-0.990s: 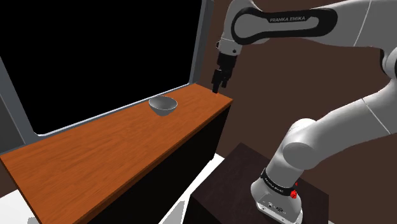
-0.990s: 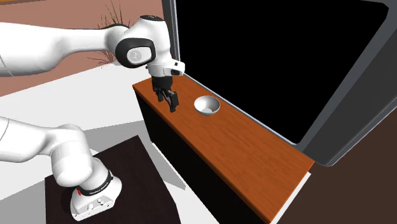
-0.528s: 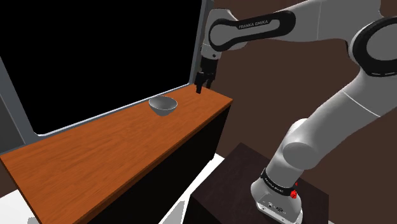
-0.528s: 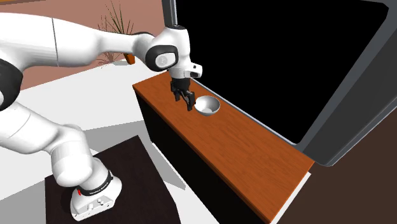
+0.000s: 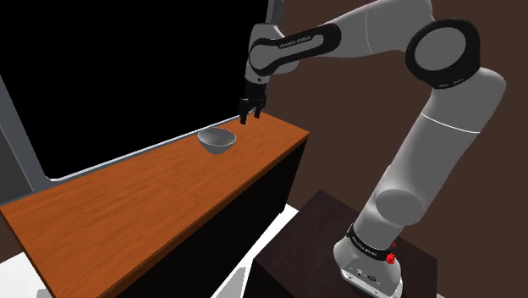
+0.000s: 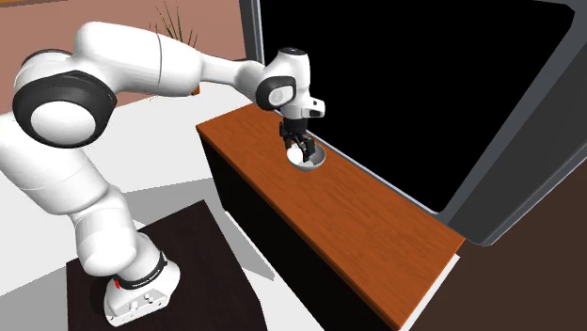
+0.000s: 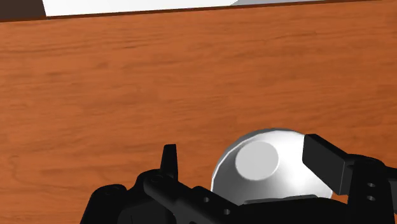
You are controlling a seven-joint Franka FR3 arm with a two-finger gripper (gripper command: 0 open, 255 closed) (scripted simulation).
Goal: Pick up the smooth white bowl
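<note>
— Bowl [image 5: 217,140] location?
— Upright on the wooden counter [image 5: 127,212], nearer its right end in the shoulder view, close to the black area [image 5: 127,76].
— And to its right?
— The gripper [image 5: 248,114] hangs just above and beside it, fingers [image 7: 324,159] spread and touching nothing, the bowl below their gap.

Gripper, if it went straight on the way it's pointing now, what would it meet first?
Probably the white bowl: the gripper points down at the wooden counter, and the bowl lies between its open fingers. Rim or inside, I can't tell.
</note>
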